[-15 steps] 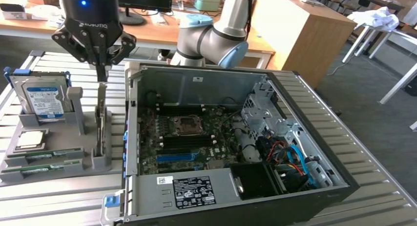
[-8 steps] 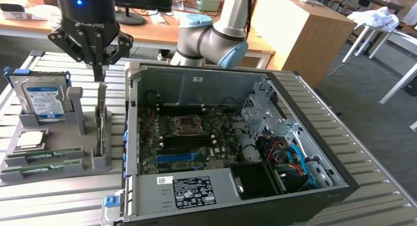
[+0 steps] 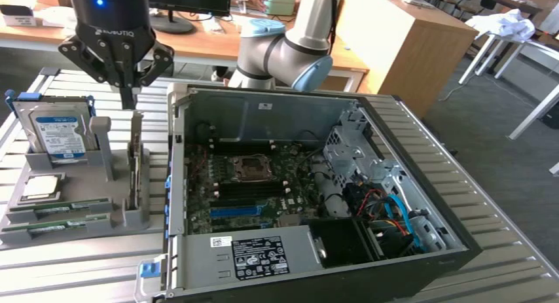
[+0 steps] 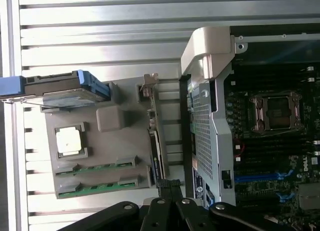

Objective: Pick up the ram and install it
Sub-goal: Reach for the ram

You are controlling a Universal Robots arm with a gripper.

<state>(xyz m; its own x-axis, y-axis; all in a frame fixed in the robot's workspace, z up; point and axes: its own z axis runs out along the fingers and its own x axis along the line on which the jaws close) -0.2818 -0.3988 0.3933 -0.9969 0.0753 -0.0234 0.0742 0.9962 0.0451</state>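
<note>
Slatted metal tabletop [image 3: 78, 270] carries a grey fixture [image 3: 129, 219] whose posts stand the ram [image 3: 133, 178] on edge for a top-down pinch, the gripper [image 3: 131, 101] hanging just above it, jaws pressed shut on nothing, beside the open computer case [image 3: 454, 250].

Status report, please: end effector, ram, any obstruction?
End effector shut, above gray holder. Ram upright in holder, not lifted. Computer case open; no obstruction seen.

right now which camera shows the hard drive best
The exterior view. There the hard drive stands upright in the grey holder with its blue-and-white label facing the camera. The wrist view catches the hard drive nearly edge-on from above, so its top edge and blue bracket show, not the label.
</note>
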